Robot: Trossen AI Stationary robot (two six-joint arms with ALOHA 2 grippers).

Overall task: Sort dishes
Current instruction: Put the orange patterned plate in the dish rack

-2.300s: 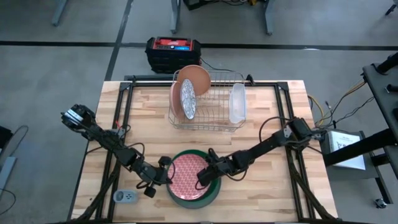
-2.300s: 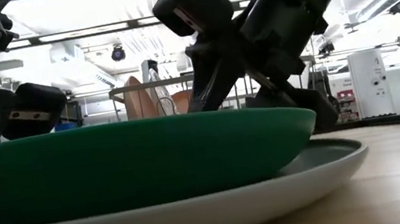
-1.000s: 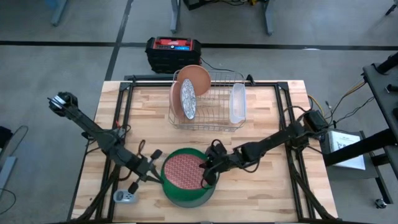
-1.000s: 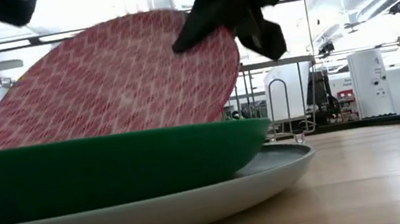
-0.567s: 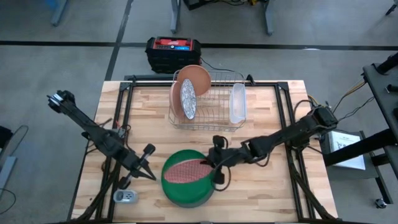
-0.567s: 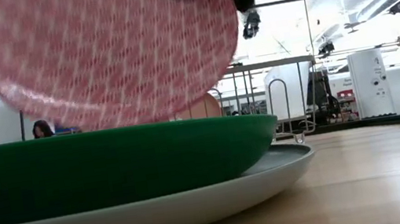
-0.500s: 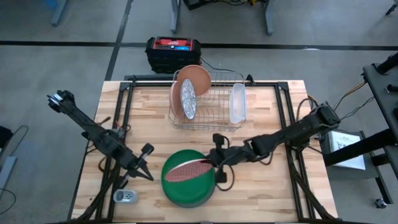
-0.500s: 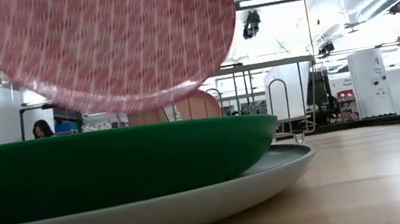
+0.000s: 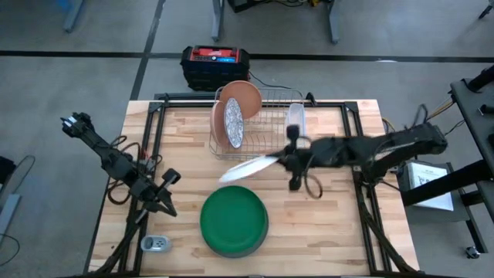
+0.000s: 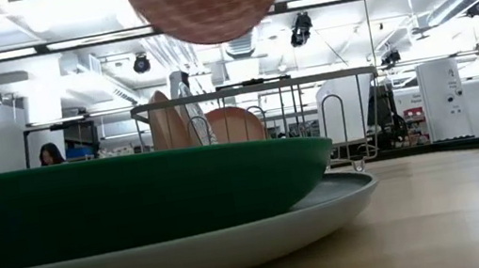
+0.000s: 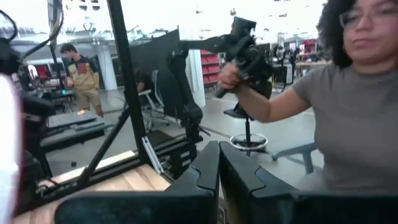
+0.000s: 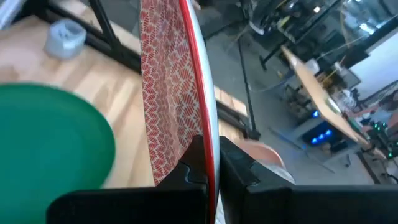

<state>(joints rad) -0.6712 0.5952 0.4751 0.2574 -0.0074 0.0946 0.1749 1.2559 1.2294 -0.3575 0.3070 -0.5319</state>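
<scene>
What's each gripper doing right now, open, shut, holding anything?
Left gripper: shut, empty, at the table's left side.
Right gripper: shut on the red-and-white patterned plate, held on edge in the air in front of the wire rack.

The bench (image 9: 340,232) right of the dark green plate (image 9: 234,222) is lying bare — room for a pincer. The rack (image 9: 266,127) is being fronted by the patterned plate (image 9: 248,167) clamped edge-on in the right pincer (image 9: 282,161) — blocking that approach. The left pincer (image 9: 160,201) is sitting left of the green plate.
</scene>
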